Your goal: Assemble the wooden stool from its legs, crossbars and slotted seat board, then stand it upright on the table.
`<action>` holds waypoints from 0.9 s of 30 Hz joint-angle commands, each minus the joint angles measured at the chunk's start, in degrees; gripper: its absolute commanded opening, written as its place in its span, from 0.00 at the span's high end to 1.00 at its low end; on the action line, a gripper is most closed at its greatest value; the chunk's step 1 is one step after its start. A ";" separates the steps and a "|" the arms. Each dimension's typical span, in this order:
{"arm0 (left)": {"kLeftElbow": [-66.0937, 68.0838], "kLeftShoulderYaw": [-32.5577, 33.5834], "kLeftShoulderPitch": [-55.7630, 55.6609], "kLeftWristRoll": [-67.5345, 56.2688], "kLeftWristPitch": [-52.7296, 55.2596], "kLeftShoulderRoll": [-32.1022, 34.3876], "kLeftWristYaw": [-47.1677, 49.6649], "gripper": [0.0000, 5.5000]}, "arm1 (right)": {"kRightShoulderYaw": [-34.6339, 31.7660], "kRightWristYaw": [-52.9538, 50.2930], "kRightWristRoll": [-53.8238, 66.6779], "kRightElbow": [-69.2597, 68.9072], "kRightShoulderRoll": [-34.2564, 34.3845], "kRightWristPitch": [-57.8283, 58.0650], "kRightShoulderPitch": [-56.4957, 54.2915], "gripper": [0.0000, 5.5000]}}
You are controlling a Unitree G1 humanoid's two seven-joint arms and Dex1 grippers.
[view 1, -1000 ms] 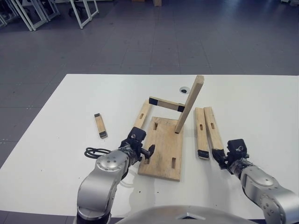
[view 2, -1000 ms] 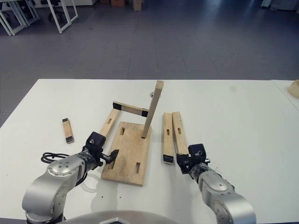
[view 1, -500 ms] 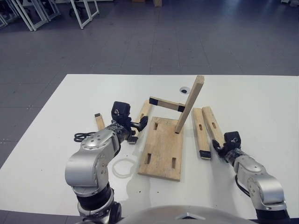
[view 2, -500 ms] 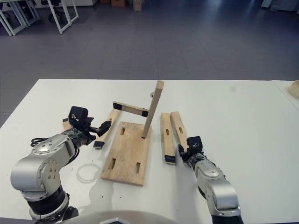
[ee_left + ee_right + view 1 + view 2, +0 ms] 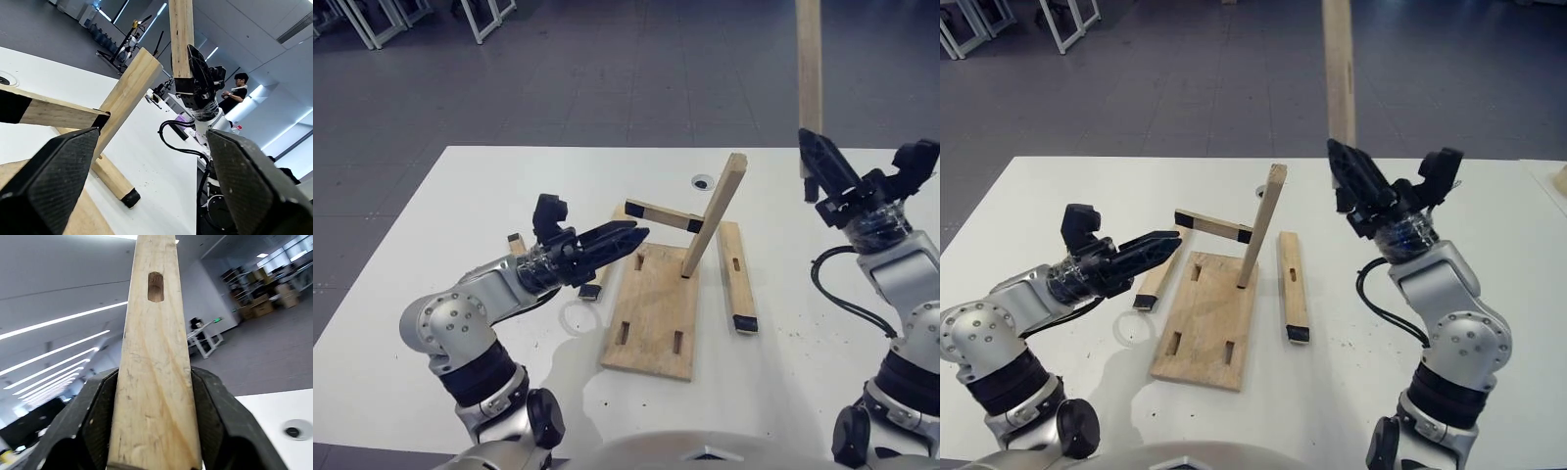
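Altogether four legs [image 5: 736,277]: right gripper [image 5: 155,382] clamps one leg [image 5: 810,59], another in seat board [image 5: 651,323]; left gripper [image 5: 628,237] agape.

Top end of the held leg [image 5: 809,59] is cut off by the upper edge in both eye views. Its lower end shows below the right gripper's fingers. Right wrist view: held leg runs out of frame at both ends, and the fingers [image 5: 98,431] are cut off at the edge.

Middle of the left lying leg [image 5: 1154,282] is covered by the left gripper [image 5: 634,236]. One dark end of the short bar [image 5: 514,239] is visible; the rest is behind the left arm [image 5: 499,284].

Foot of the upright leg [image 5: 713,215] is hidden in a slot of the seat board [image 5: 651,328].

Left wrist view: crossbar [image 5: 49,111] and fingers [image 5: 54,181] are cut off at the edges.
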 commanded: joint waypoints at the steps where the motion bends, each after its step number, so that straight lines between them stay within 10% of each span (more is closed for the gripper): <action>1: 4.97 0.17 -6.40 -6.76 3.11 -0.42 0.67 0.27 | 4.76 9.62 21.06 -4.04 -9.07 9.26 0.30 0.62; 8: 6.45 -1.73 -7.76 -16.18 4.82 -1.99 5.26 0.27 | 20.35 20.53 4.94 -0.30 -10.62 10.51 1.37 0.62; 19: 10.53 -5.62 -6.69 -24.15 1.25 2.20 12.62 0.27 | 27.34 29.21 -6.67 -0.32 -11.09 8.14 3.05 0.63; 27: 13.50 -6.52 -5.59 -33.17 -1.02 4.66 16.33 0.48 | 27.42 29.95 -8.63 -0.03 -11.37 7.57 2.35 0.63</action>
